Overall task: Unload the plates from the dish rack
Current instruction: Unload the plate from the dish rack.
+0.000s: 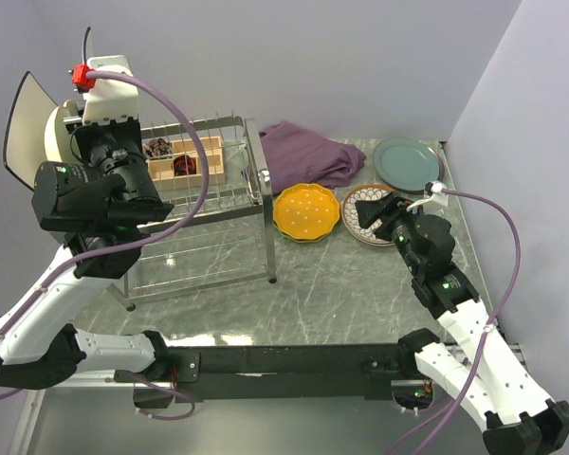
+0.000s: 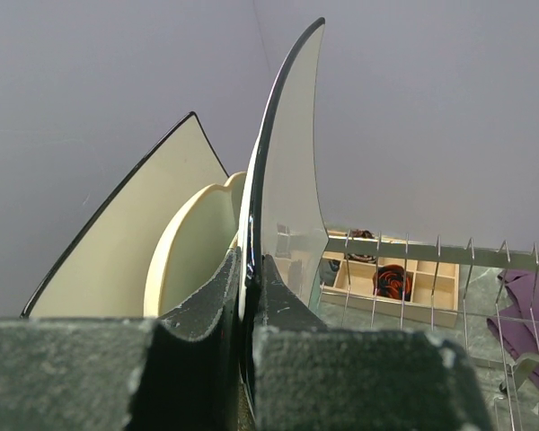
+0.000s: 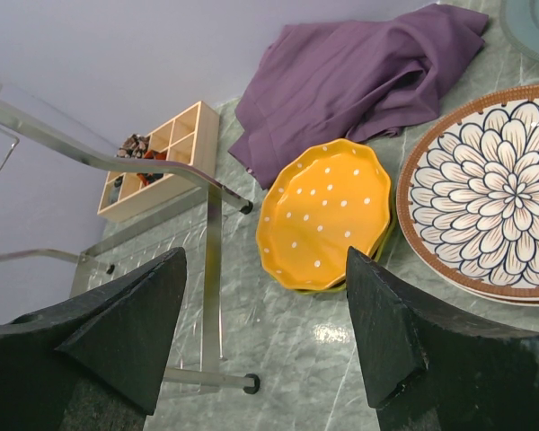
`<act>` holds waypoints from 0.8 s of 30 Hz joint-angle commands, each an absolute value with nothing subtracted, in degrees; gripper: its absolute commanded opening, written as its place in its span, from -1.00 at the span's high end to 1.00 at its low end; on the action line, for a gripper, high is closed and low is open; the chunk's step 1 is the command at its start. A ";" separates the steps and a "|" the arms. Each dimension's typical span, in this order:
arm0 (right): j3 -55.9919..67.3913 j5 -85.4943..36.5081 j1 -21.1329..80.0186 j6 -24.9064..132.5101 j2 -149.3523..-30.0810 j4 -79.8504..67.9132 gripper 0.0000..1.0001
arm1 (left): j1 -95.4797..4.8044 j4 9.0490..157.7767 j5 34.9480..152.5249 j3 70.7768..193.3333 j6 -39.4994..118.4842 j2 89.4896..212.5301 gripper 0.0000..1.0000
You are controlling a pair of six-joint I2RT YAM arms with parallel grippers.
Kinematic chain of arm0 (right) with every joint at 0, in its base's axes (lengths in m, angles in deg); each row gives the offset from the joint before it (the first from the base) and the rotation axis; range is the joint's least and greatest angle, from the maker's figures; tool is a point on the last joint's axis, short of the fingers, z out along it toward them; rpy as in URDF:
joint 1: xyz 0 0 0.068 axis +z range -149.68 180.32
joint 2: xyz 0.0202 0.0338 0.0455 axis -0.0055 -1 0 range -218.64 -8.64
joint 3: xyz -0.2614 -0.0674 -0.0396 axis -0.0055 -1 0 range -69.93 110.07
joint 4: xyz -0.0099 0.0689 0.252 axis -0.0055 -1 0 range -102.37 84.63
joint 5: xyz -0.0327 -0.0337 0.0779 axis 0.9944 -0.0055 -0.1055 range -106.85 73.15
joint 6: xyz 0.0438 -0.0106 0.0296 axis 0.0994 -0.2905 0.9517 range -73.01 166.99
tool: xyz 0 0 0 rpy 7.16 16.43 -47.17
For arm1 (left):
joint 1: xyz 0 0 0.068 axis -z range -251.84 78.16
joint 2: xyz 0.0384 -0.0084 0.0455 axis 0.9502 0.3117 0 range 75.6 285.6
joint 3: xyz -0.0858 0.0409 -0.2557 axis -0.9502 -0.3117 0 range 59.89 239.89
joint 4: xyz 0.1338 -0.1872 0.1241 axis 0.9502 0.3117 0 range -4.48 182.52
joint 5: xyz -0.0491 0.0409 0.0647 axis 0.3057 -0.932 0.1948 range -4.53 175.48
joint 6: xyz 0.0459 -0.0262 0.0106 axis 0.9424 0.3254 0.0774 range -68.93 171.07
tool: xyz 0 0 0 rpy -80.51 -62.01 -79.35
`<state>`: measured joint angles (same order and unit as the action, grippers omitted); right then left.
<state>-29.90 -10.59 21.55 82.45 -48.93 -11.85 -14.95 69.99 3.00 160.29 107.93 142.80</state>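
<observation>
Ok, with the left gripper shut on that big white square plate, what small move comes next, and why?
Probably a straight lift. The left gripper is clamped on the dark-rimmed white square plate, which stands upright close beside a round cream plate in the silver wire dish rack; rising vertically should avoid scraping it.
</observation>
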 commanded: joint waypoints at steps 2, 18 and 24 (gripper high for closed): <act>-30.12 -9.73 21.85 81.53 -48.36 -10.03 -0.56 | -14.36 65.13 9.01 164.12 110.84 143.01 0.98; -30.12 -9.47 21.85 81.27 -47.66 -10.38 -0.56 | -10.93 68.72 9.62 170.01 102.95 144.60 0.98; -30.03 -9.82 22.02 81.26 -47.40 -10.47 -0.56 | -9.88 81.01 13.40 175.71 89.42 143.02 0.98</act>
<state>-29.90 -10.42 21.55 82.01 -48.49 -11.85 -10.69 76.26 2.69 168.98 100.57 145.82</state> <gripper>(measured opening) 0.779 0.080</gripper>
